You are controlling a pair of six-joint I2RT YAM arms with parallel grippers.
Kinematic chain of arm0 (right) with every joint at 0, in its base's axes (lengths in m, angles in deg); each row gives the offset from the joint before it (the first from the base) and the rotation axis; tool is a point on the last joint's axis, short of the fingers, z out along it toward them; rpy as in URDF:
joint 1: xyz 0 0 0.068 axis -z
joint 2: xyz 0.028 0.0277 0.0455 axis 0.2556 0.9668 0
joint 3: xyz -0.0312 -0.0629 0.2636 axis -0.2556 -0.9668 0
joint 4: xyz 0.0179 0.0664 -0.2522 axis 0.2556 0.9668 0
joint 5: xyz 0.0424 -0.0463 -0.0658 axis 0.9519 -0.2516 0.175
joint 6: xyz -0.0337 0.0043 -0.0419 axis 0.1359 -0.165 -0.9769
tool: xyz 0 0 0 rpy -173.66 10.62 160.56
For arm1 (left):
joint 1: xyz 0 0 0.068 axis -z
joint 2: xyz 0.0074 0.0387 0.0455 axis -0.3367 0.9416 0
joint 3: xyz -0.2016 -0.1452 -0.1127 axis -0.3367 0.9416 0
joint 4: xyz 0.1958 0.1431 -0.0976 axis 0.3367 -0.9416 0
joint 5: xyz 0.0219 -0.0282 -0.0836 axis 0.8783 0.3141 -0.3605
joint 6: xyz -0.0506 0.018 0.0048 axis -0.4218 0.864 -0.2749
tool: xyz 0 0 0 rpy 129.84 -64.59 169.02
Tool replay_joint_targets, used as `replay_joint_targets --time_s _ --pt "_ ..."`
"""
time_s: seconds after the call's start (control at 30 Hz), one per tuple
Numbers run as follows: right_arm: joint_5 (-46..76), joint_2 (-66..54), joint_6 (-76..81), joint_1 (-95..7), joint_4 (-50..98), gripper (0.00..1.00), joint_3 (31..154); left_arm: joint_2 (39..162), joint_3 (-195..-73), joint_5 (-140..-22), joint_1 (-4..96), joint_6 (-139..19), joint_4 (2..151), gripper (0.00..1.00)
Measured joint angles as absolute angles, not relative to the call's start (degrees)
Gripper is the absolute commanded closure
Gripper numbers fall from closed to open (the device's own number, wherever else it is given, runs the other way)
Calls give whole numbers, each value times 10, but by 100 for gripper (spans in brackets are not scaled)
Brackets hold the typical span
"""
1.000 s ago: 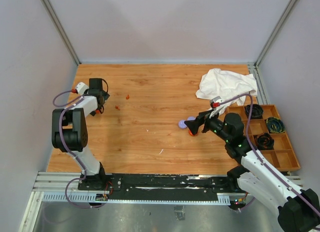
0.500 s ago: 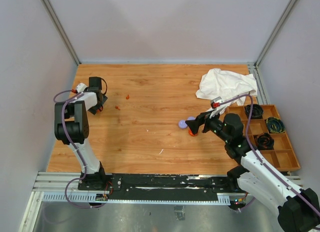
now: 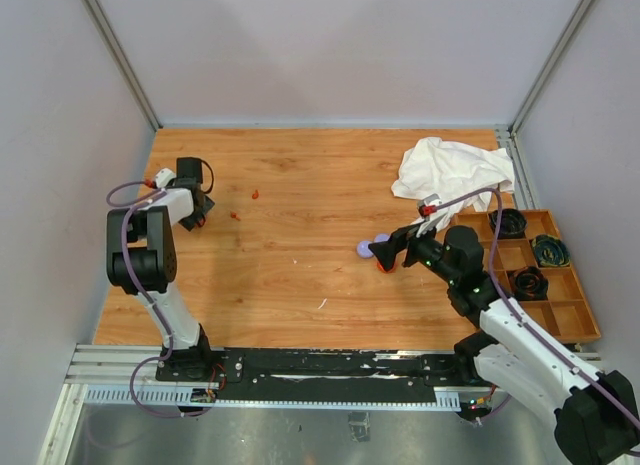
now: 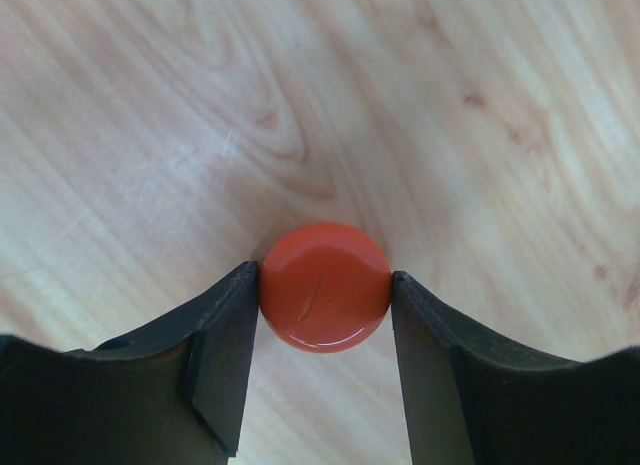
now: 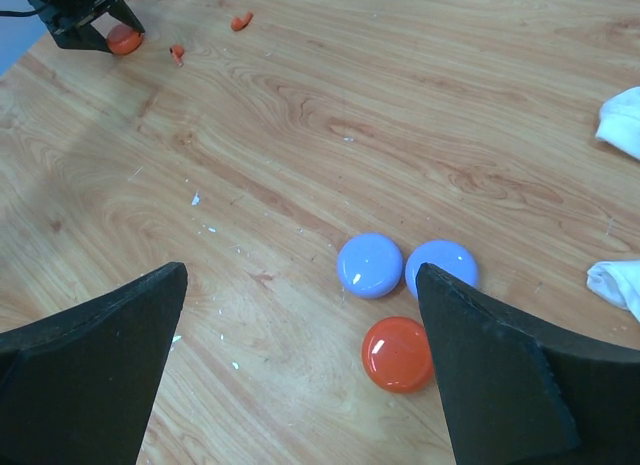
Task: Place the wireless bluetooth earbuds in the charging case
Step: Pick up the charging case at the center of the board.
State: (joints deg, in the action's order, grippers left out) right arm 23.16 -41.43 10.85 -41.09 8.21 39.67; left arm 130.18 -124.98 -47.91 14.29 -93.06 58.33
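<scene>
My left gripper (image 4: 325,285) rests at the table's far left (image 3: 195,210), its two fingers pressed against both sides of an orange-red disc-shaped case (image 4: 325,287) lying on the wood. Two tiny orange-red earbuds (image 3: 255,194) (image 3: 234,215) lie just right of it and show in the right wrist view (image 5: 240,21) (image 5: 177,53). My right gripper (image 5: 300,275) hangs wide open and holds nothing, above two lavender discs (image 5: 369,266) (image 5: 445,265) and a second orange-red disc (image 5: 397,354). No lavender earbuds are in view.
A crumpled white cloth (image 3: 450,170) lies at the back right. A wooden compartment tray (image 3: 562,317) holding black coiled cables sits along the right edge. Small white flecks (image 5: 196,198) dot the wood between the two arms.
My left gripper's jaws have closed in from wide open until they touch the orange-red disc. The right arm has stayed where it was.
</scene>
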Motion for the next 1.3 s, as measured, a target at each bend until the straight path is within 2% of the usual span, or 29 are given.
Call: replay_joint_targets --time_s 0.33,0.7,0.97,1.3 --pt "256 -337 135 -411 136 2 462 1200 -1178 -500 197 -883 584 47" --pt "288 -358 119 -411 128 2 457 1101 -1138 -528 332 -821 638 47" --pt "321 -372 116 -411 128 1 457 1043 -1095 -545 453 -749 708 47" --pt "383 -306 113 -411 150 1 496 969 -1017 -570 557 -614 850 51"
